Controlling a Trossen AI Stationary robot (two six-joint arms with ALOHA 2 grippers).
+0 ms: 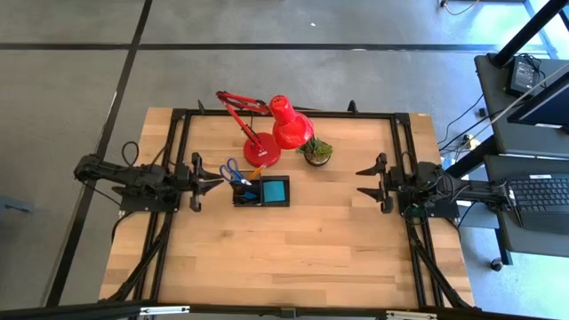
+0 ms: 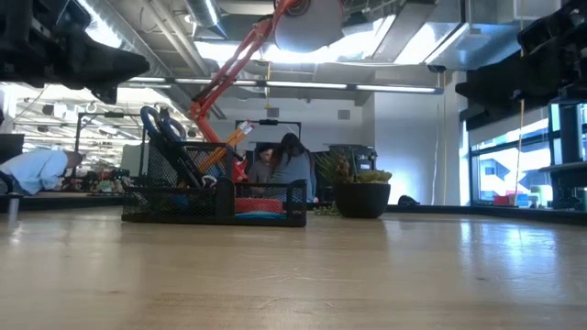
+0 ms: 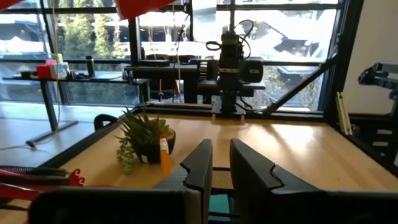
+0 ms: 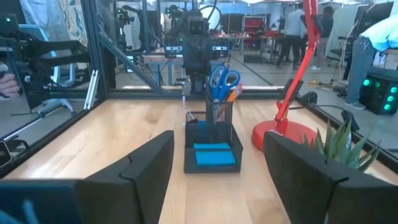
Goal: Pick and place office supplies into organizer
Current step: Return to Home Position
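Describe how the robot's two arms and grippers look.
Both the left arm and right arm are black, built of blocky jointed segments. The left gripper and right gripper each carry two black angular fingers with notched inner edges. Black cables trail from their bases.

Wooden table (image 1: 284, 258): organizer (image 1: 261, 204) mid-table; red lamp base (image 1: 262, 153), potted plant (image 1: 317, 151) just behind.

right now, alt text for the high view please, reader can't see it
Seen from above, a black organizer sits mid-way across a wooden table, holding a blue note pad and blue-handled scissors, with a red lamp and potted plant just beyond it. The left gripper and right gripper flank it, empty.
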